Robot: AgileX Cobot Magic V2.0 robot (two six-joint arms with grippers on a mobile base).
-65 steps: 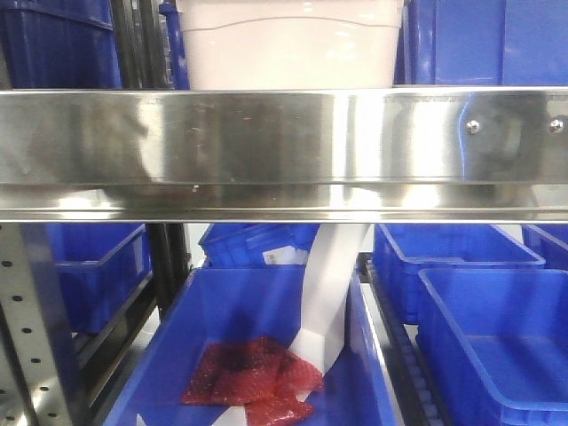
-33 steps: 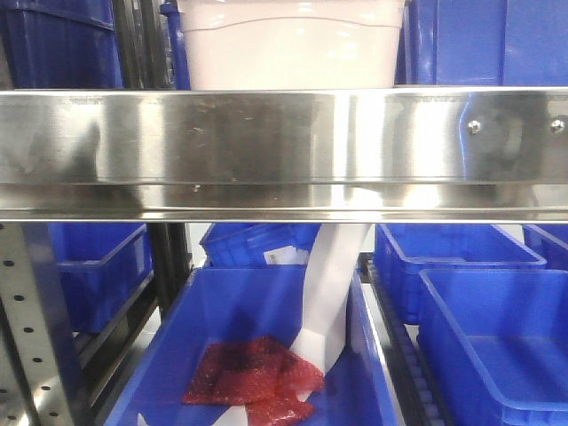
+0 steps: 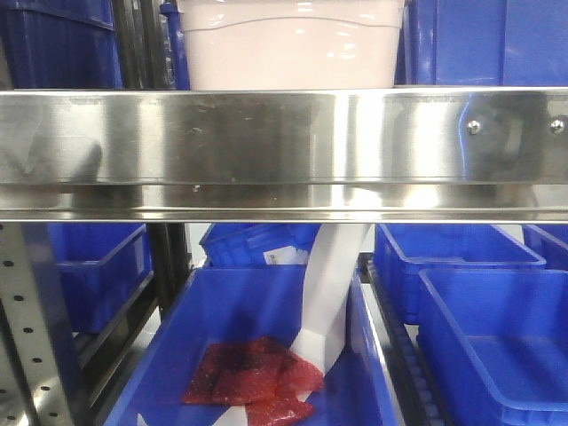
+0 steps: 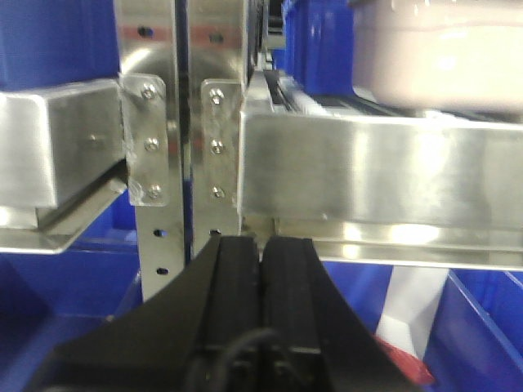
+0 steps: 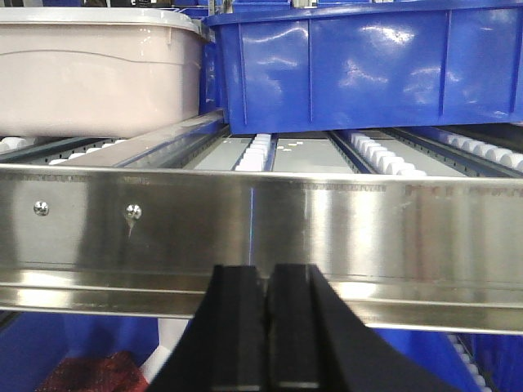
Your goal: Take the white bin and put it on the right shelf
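Note:
The white bin point(image 3: 288, 49) stands on the right shelf, just behind its shiny steel front rail point(image 3: 284, 151). In the left wrist view the white bin point(image 4: 441, 57) sits up at the right above the rail point(image 4: 376, 175). My left gripper point(image 4: 263, 245) is shut and empty, low in front of the rail near the uprights. In the right wrist view the white bin point(image 5: 98, 77) rests on the roller tracks at the left. My right gripper point(image 5: 266, 273) is shut with nothing in it, just before the rail point(image 5: 327, 224).
Blue bins point(image 3: 479, 40) flank the white bin; one large blue bin point(image 5: 368, 61) stands right beside it. Below the rail, a blue bin point(image 3: 222, 311) holds a red bag point(image 3: 253, 382) and a white strip point(image 3: 333, 293). Perforated uprights point(image 4: 159, 122) stand at the left. White rollers point(image 5: 384, 159) line the shelf.
A dark reflection on the left part of the steel rail has slid further left. The white bin and the other bins have not moved.

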